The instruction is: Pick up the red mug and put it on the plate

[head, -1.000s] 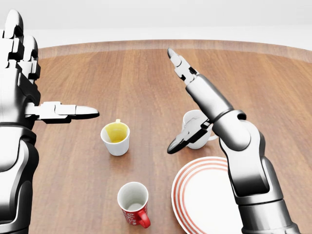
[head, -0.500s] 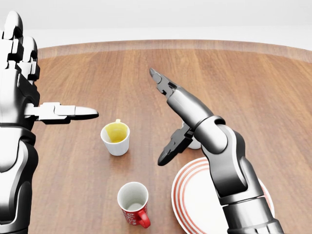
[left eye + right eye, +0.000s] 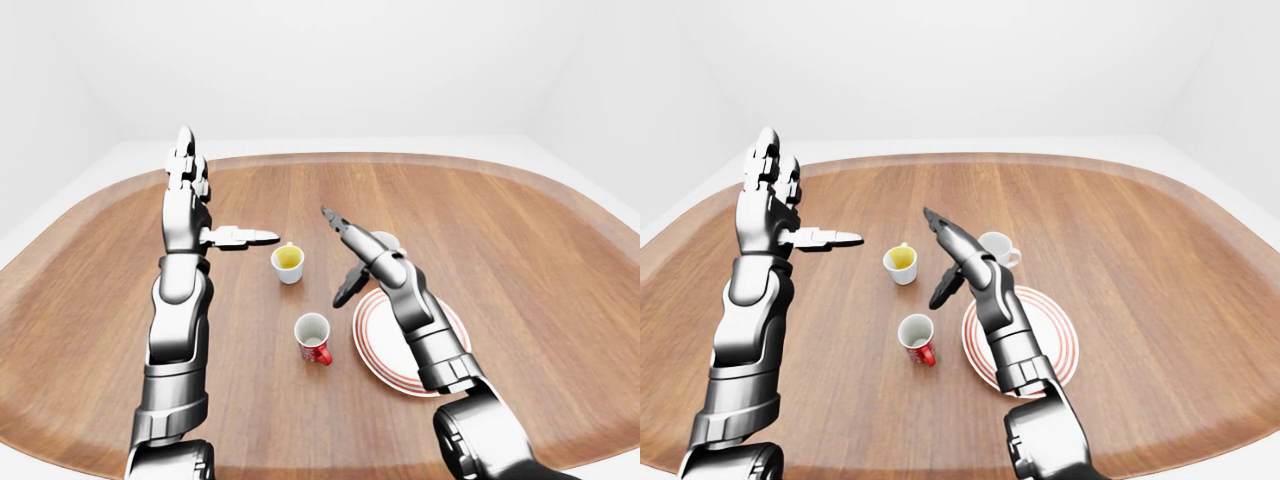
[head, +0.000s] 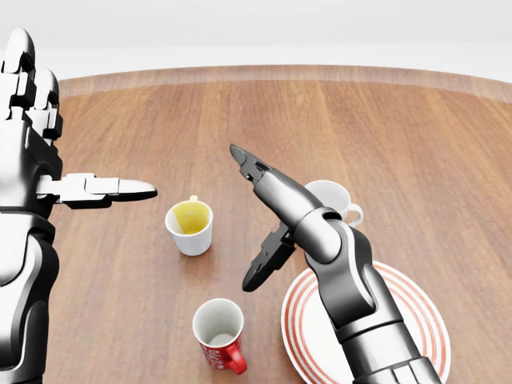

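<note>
Right now my right hand has its fingers spread wide apart, gripping nothing: two point up and away toward the top of the head view, and the thumb hangs down toward the table. It hovers between the yellow-lined white cup and the plate, above and to the right of the red mug, not touching it.

As I judge it, the step in hand is the reach. The red mug stands upright near the bottom of the head view, just left of the plate, with its handle turned toward the lower right, on the plate's side. To take it well I would bring the hand down and toward the view's bottom, turn the palm to face the mug's wall, and close thumb against fingers round the body, not the handle. Then only a short lift and a carry to the right are needed, setting it on the bare middle of the plate's red rings.

My own forearm lies across the plate, so I must mind that it does not sweep the rim. The yellow-lined cup stands near the path of my fingers, and a plain white cup sits just behind my wrist; either could be knocked.

My left hand is raised at the left, fingers open and empty, well apart from everything on the wooden table.
</note>
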Controlling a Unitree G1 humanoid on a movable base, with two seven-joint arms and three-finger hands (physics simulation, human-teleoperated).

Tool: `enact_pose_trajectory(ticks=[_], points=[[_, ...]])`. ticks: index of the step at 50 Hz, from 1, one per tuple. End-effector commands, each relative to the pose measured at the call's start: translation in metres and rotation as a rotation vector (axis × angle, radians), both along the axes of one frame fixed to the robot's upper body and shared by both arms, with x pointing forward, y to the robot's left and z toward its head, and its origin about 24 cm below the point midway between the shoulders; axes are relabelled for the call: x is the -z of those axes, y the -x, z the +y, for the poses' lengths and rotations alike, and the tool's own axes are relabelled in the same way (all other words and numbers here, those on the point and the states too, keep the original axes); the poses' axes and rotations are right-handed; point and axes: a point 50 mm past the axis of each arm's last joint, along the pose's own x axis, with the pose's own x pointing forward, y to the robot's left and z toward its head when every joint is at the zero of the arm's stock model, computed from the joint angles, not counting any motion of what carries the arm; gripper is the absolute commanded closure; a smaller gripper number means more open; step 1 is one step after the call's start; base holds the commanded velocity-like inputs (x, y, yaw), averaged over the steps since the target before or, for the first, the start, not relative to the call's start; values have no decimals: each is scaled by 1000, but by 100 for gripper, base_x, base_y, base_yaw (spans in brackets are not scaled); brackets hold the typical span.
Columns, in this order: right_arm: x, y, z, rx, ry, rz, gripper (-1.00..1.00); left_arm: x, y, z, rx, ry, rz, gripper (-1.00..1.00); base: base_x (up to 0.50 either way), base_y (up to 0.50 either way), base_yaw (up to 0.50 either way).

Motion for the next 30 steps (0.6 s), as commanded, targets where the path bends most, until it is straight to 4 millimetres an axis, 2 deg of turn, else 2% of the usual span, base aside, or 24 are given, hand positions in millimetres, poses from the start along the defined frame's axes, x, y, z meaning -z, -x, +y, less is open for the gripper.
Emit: enact_pose_trajectory(ticks=[1, 12, 30], points=[[18, 0, 4, 8, 26, 61, -100, 2, -1, 2, -3, 2, 11, -100, 0, 0, 0], [39, 2, 6, 24, 52, 127, -100, 3, -2, 1, -2, 3, 16, -100, 0, 0, 0], [47, 4, 21, -1, 63, 160, -100, -3, 0, 4, -2, 15, -12, -100, 0, 0, 0]])
